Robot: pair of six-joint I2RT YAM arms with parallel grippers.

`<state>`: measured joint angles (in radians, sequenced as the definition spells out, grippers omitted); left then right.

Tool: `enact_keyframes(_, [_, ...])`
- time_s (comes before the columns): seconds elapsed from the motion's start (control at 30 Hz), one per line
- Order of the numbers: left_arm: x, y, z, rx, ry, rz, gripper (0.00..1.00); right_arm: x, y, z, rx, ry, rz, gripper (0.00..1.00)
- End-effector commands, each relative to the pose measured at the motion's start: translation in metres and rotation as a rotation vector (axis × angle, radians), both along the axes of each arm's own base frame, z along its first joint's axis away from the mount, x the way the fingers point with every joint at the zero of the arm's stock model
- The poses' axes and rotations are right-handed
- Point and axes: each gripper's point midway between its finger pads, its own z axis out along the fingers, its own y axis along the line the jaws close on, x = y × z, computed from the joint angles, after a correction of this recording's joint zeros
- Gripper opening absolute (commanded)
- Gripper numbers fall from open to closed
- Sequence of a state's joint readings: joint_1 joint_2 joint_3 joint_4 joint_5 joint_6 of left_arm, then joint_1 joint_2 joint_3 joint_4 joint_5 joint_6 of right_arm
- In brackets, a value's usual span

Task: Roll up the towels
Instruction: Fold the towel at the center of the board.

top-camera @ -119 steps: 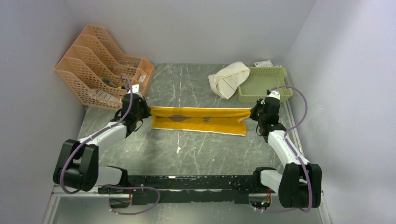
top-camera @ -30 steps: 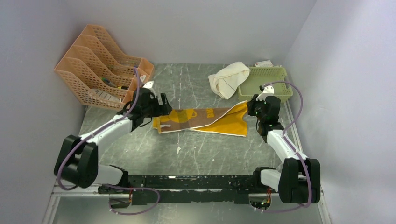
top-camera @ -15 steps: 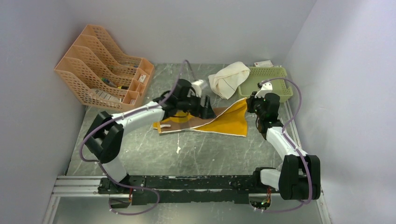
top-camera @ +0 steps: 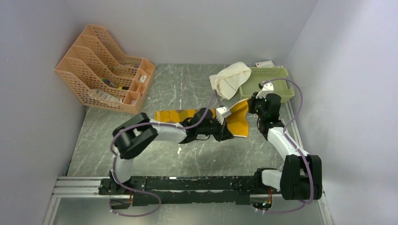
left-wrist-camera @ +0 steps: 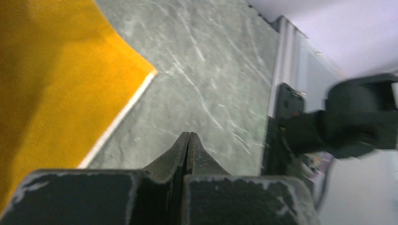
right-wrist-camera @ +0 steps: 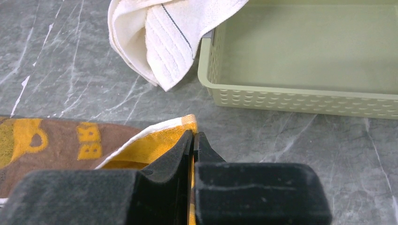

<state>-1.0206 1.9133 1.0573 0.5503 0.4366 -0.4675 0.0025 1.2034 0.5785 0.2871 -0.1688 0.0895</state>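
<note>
The mustard-yellow and brown printed towel [top-camera: 187,115] lies across the middle of the table, its right part [top-camera: 240,121] turned yellow side up. My right gripper [right-wrist-camera: 193,134] is shut on that towel's far right corner [right-wrist-camera: 162,140], holding it well above the table; the brown printed face [right-wrist-camera: 56,140] shows to its left. My left gripper [top-camera: 228,131] reaches across to the towel's right end. Its jaws [left-wrist-camera: 188,135] are shut with nothing between them, just past the white-edged near corner [left-wrist-camera: 149,75]. The cream-white towel [top-camera: 229,78] is bunched against the basket.
A green basket [top-camera: 277,72] stands at the back right, and its near wall [right-wrist-camera: 300,98] is just beyond my right gripper. An orange file rack [top-camera: 101,70] sits at the back left. A metal rail [left-wrist-camera: 284,51] runs along the table's right edge.
My left arm has swung far to the right across the yellow towel and its jaws have closed. The right gripper has kept hold of the towel's corner in place.
</note>
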Motion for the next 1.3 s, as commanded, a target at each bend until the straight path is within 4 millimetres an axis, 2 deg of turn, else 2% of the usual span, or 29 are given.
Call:
enact_keyframes(0.0, [0.038,-0.043,0.026,-0.151,-0.217,0.121,0.07,0.007,0.0,0.021,-0.015,-0.067,0.0,0.0])
enact_keyframes(0.07, [0.054,-0.052,0.017,-0.138,-0.244,0.169,0.07,0.007,-0.001,0.024,-0.016,-0.072,-0.007,0.0])
enact_keyframes(0.2, [0.073,-0.067,0.008,-0.141,-0.304,0.207,0.07,0.006,-0.002,0.026,-0.019,-0.073,-0.014,0.0])
enact_keyframes(0.3, [0.093,-0.071,0.006,-0.125,-0.336,0.291,0.07,0.006,-0.001,0.025,-0.017,-0.07,-0.012,0.0])
enact_keyframes(0.5, [0.114,-0.079,-0.007,-0.076,-0.358,0.361,0.07,0.004,0.0,0.024,-0.012,-0.067,-0.002,0.0])
enact_keyframes(0.73, [0.129,-0.084,-0.03,0.008,-0.357,0.424,0.07,0.002,0.003,0.031,-0.003,-0.083,0.009,0.0])
enact_keyframes(0.93, [0.134,-0.082,-0.047,0.058,-0.344,0.475,0.07,-0.002,0.005,0.041,0.0,-0.101,0.018,0.0])
enact_keyframes(1.13, [0.141,-0.084,-0.049,0.035,-0.339,0.516,0.07,-0.007,0.009,0.045,0.015,-0.104,0.038,0.0])
enact_keyframes(1.27, [0.141,-0.083,-0.043,-0.018,-0.327,0.541,0.07,-0.017,0.01,0.029,0.034,-0.066,0.037,0.0])
